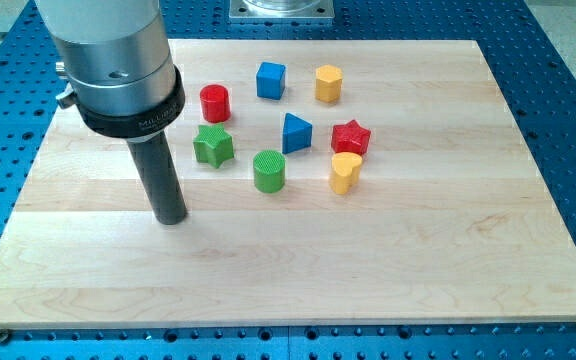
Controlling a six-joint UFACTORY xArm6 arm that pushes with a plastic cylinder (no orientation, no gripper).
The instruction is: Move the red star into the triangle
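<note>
The red star (351,137) lies on the wooden board, right of centre. The blue triangle (296,132) stands just to its left, with a small gap between them. My tip (172,218) rests on the board at the left, well left of and below both blocks. The green star (213,146) is the block closest to the tip, up and to its right.
A red cylinder (215,103), a blue cube (271,80) and a yellow hexagonal block (329,84) sit toward the view's top. A green cylinder (269,171) and a yellow heart-like block (345,173) sit below the triangle and red star. The board (448,250) lies on a blue perforated table.
</note>
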